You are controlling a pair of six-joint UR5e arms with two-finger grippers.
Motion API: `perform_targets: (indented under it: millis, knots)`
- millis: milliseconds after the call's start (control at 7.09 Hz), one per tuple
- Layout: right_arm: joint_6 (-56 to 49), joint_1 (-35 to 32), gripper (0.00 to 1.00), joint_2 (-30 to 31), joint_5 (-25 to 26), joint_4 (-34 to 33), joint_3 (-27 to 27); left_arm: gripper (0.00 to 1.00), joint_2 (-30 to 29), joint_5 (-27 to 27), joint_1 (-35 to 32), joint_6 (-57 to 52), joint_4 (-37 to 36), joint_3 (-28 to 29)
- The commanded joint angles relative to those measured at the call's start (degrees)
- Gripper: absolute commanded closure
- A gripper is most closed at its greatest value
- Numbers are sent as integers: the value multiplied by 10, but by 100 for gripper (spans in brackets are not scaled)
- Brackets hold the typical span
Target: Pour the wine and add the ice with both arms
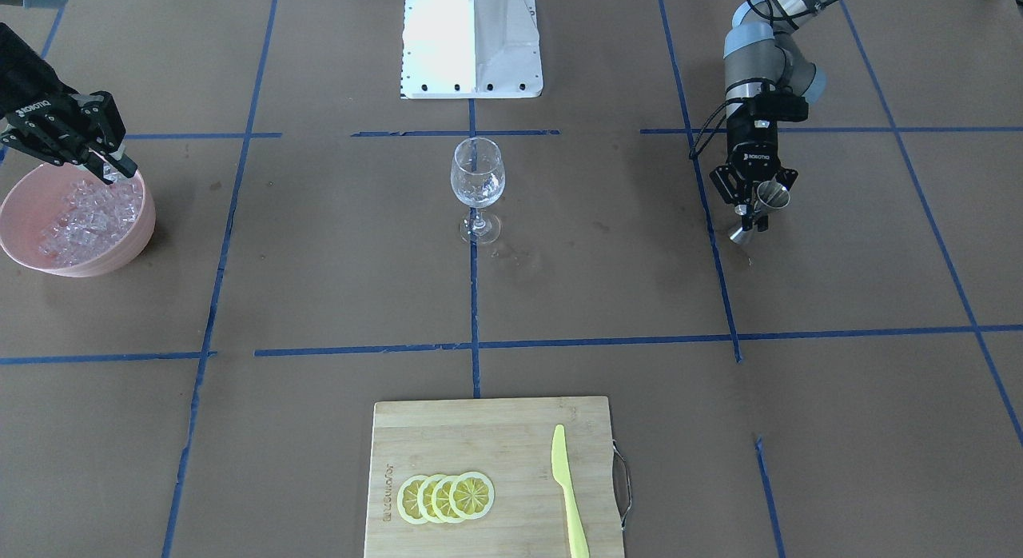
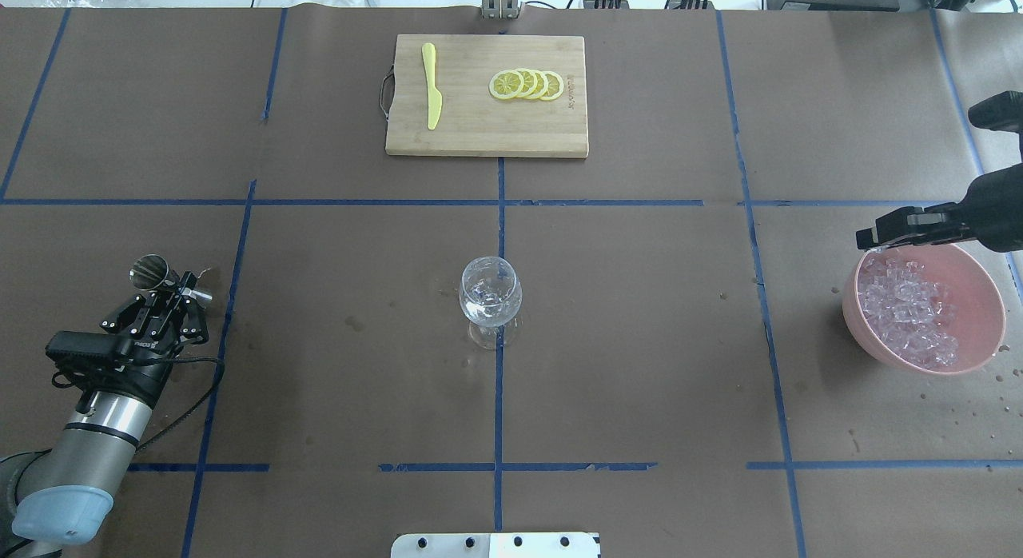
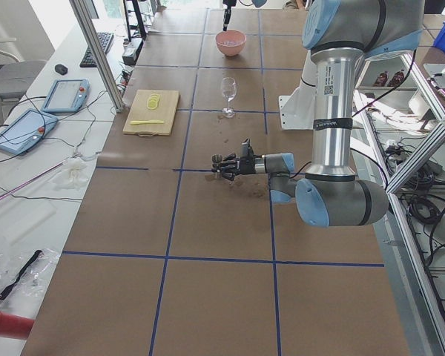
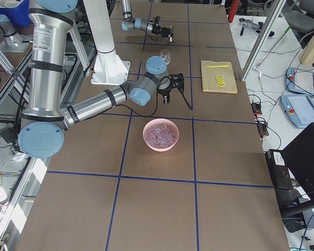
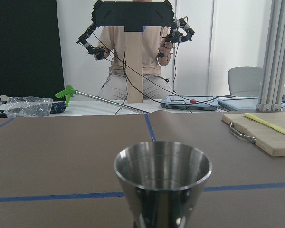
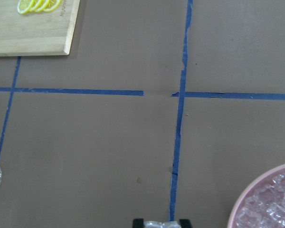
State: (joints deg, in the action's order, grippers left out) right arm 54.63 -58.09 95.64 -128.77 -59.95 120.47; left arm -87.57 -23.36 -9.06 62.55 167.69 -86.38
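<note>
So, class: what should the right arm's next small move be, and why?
Probably carry the right end effector sideways toward the wine glass: it seems to pinch an ice cube above the pink bowl, and the glass stands apart, mid-table.

The front-facing camera looks steeply down across the surface (image 1: 320, 262) toward the pedestal (image 1: 471, 38) at top centre. The overhead camera faces the opposite way, with the cutting board (image 2: 487, 94) at its top. Both share the wine glass (image 1: 477, 186) mid-frame. The end cameras look along the surface from high up, the left arm (image 3: 334, 111) or right arm (image 4: 47, 78) looming near. The left wrist camera looks level over a metal cup (image 5: 162, 185). The right wrist camera looks straight down, with the pink bowl (image 6: 244, 199) of ice (image 6: 275, 204) at lower right.
</note>
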Motion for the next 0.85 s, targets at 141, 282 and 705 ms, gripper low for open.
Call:
perform_targets:
  millis: [141, 282, 705]
  knots:
    - [32, 12, 100, -33, -1, -1, -1, 56, -1, -3, 4, 0, -3, 2]
    - [32, 14, 100, -34, -2, -1, -1, 57, -1, -10, 4, 0, -3, 2]
    - [32, 16, 100, -41, -2, -1, -1, 0, 0, -39, 3, -10, -3, -5]
